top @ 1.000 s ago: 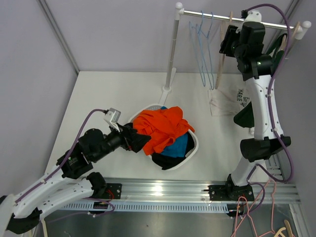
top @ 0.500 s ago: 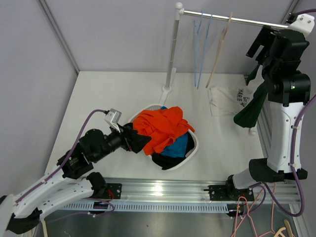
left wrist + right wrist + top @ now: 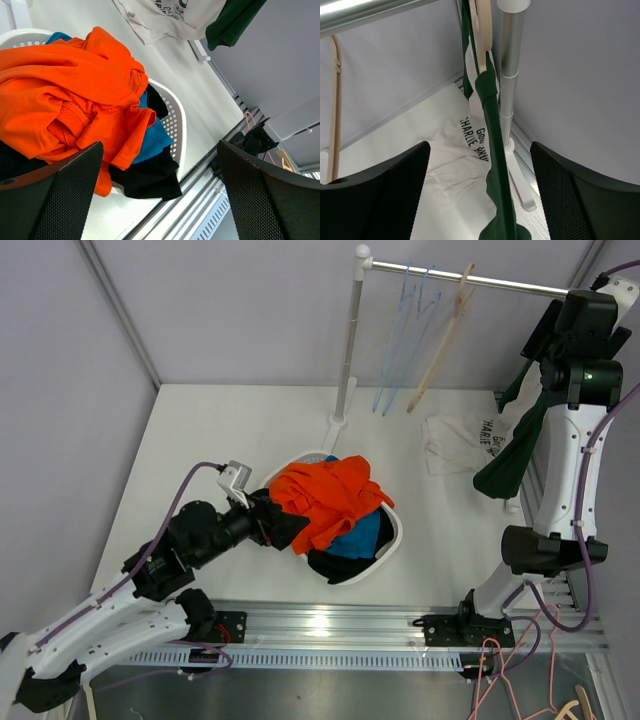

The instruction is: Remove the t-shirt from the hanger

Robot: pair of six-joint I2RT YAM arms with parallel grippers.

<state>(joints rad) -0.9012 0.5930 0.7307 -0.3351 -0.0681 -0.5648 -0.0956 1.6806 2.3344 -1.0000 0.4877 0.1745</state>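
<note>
A dark green t-shirt (image 3: 495,165) hangs on a wooden hanger (image 3: 482,20) at the right end of the metal rail (image 3: 370,7). In the top view the shirt (image 3: 510,455) droops beside the right arm. My right gripper (image 3: 480,200) is open, high up by the rail. The shirt hangs between its fingers (image 3: 580,195) in view, apart from both. In the top view this gripper (image 3: 545,340) is just left of the hanger. My left gripper (image 3: 160,200) is open and empty, raised well above the table beside the laundry basket (image 3: 175,120).
A white printed t-shirt (image 3: 462,440) lies on the table under the rail. The white basket (image 3: 392,530) holds orange, blue and black clothes. Empty blue wire hangers (image 3: 400,350) and a wooden hanger (image 3: 440,340) hang tilted mid-rail. The rail's right pole (image 3: 510,75) stands behind the green shirt.
My right arm has swung right along the rail, from the empty hangers to the green t-shirt at the end. The empty hangers now swing tilted. The left arm has barely moved.
</note>
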